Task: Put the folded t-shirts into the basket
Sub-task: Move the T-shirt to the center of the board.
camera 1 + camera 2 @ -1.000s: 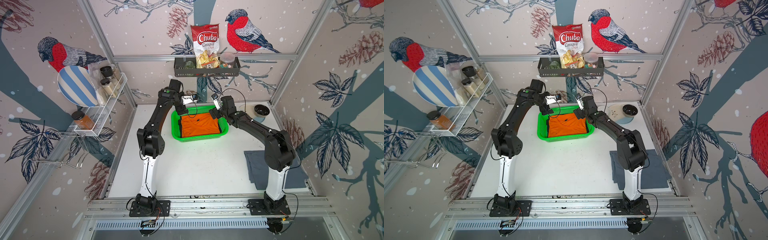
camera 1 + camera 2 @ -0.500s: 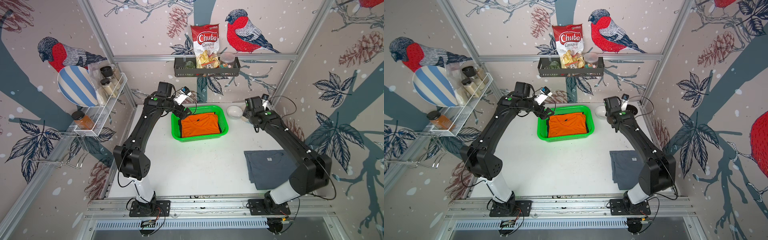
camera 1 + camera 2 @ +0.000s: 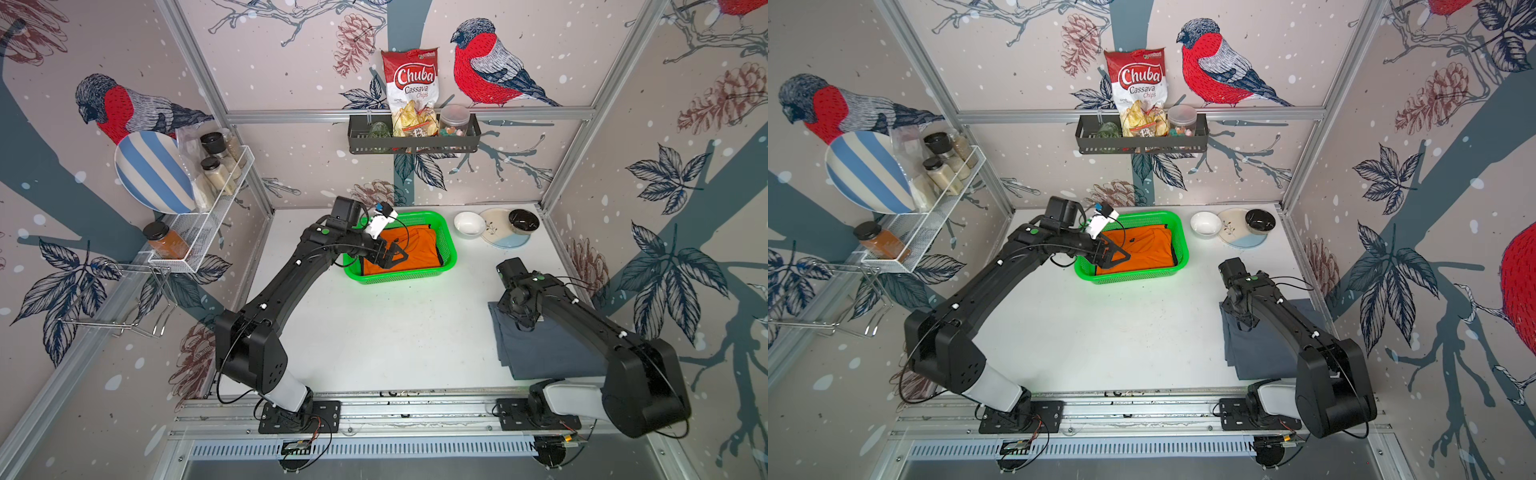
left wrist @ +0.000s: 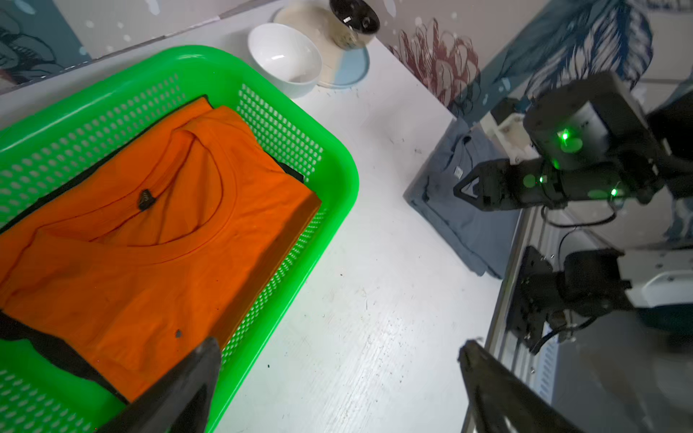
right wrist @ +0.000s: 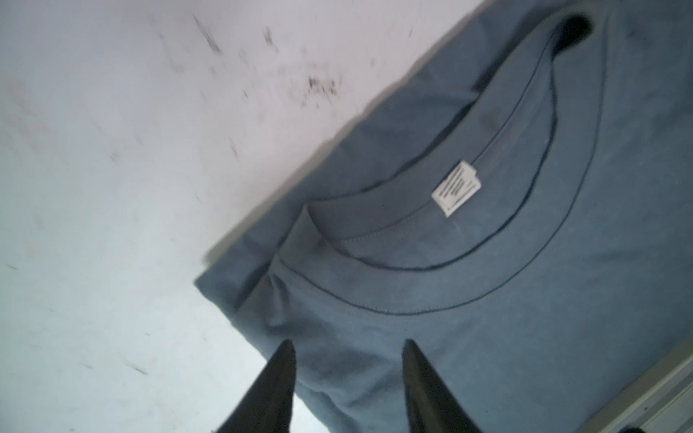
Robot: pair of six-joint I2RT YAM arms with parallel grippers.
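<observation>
Left hand [image 4: 339, 343] is held above the left end of the green basket [image 3: 407, 276], with the jaws spread wide and nothing gripped. Inside the basket the orange t-shirt [image 3: 415, 253] is laid flat on top, and the black t-shirt [image 4: 52, 346] is seen only as edges poking out beneath it. Two of three shirts are judged as placed.

The middle of the white surface [image 3: 395, 332] separates the basket from the last item. The slate grey-blue t-shirt [image 3: 540, 353] is folded on the surface at the near right, well apart from the basket, white label up. Right hand [image 5: 347, 346] is moving above the shirt's far-left corner by the collar, with the jaws partly apart and cloth lying below the tips. The cloth is not pinched yet.

The step in hand is judged to be pickup of the third shirt. Next, all folded layers should be clamped at that corner, and the shirt lifted without unfolding and carried to the basket. The left hand should be cleared from above the basket.
</observation>
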